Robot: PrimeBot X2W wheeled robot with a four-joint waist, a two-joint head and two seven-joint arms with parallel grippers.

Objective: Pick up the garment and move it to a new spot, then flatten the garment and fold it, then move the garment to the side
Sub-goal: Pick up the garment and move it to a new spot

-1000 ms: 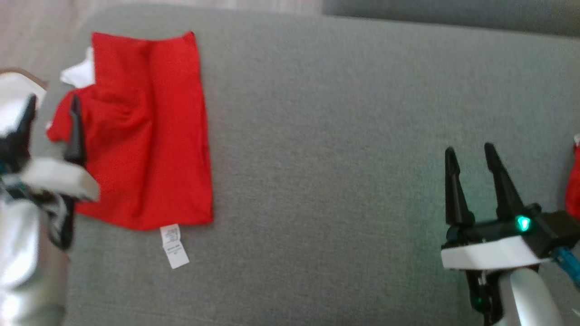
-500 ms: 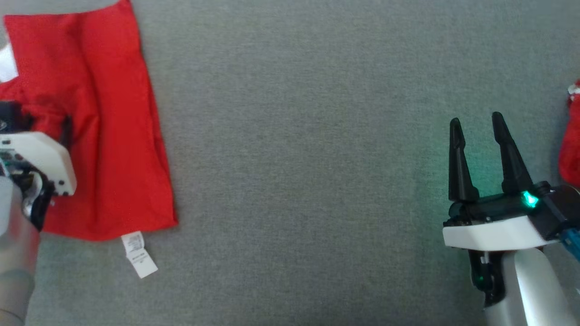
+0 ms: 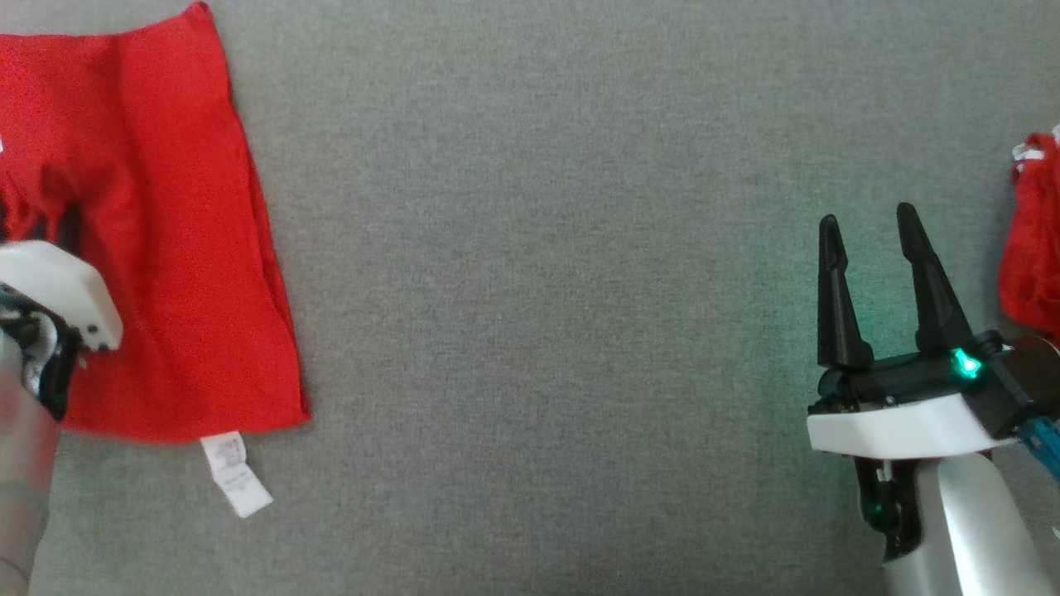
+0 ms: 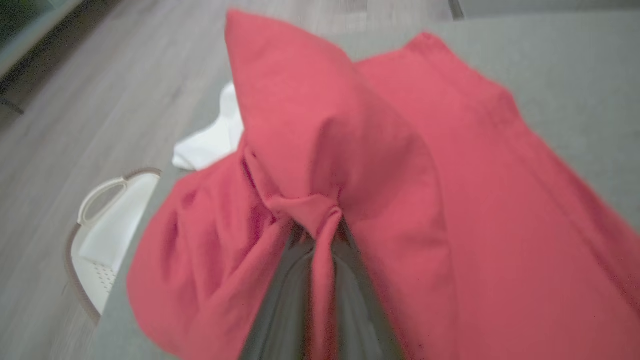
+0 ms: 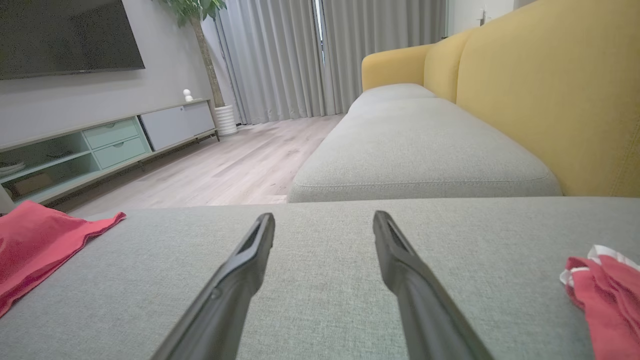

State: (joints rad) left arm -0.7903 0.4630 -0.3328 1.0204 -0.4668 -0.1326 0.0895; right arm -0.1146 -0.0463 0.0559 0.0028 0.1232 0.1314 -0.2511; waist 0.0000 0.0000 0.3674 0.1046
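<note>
Holding the garment by one pinch at the left end of the seat

From where I stand, the left gripper is closed on a gathered pinch of the red garment. The cloth is squeezed into a narrow ridge between its two fingers and rises from there like a small tent. The rest of the garment lies spread on the grey sofa cushion, at its left end, with the white label sticking out from the near hem. A piece of white cloth shows at the far edge of the garment, and I cannot tell if it belongs to the garment.

I judge this as a carrying step. To do it well, the arm should lift enough that the loose part hangs free before it goes sideways; dragging would wrinkle the cloth. A slow, level path is better, because a single pinch lets the cloth swing. The cushion edge and the floor are near on that side, so the put-down spot should be chosen well inside the seat.

The right gripper hovers over bare cushion well apart from the garment, its fingers spread and empty. Just beside it, on its right, lies another red bundle.
</note>
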